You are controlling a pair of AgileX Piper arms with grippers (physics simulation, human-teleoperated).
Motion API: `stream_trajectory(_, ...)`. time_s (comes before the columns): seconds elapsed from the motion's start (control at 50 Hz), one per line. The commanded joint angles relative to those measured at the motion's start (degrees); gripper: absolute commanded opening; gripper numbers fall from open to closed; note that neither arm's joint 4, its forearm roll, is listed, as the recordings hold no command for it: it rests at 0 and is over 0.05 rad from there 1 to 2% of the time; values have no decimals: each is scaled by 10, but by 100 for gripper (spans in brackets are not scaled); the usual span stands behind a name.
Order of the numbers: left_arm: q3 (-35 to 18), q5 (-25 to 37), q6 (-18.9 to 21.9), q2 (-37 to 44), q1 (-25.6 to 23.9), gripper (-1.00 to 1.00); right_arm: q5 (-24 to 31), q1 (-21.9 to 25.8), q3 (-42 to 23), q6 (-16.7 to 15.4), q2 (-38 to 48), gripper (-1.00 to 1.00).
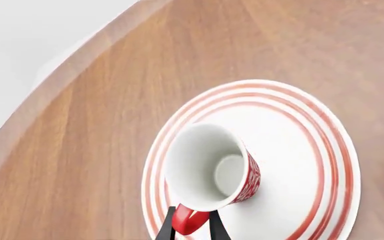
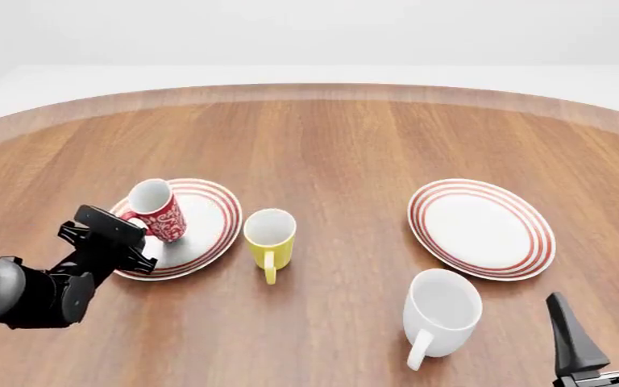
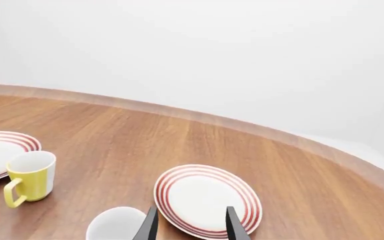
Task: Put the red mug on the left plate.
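The red mug with its white swirl pattern leans tilted over the left plate, on the plate's left part. My left gripper is shut on the mug's red loop handle. In the left wrist view the two black fingers flank the handle, the mug shows its white inside, and the ringed plate lies under it. I cannot tell whether the mug's base touches the plate. My right gripper is open and empty at the near right.
A yellow mug stands just right of the left plate. A larger white mug stands near my right gripper. The second ringed plate lies at the right. The round table's edge curves well beyond the left plate.
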Motion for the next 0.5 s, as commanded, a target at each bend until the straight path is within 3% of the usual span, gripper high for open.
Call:
stream_trajectory(0.02,-6,-4,8,10,4,-100,-1,0,0,1,0,100)
stream_trajectory(0.5,-2,-7,4,15,1,-100,-2,1,0,0,0,100)
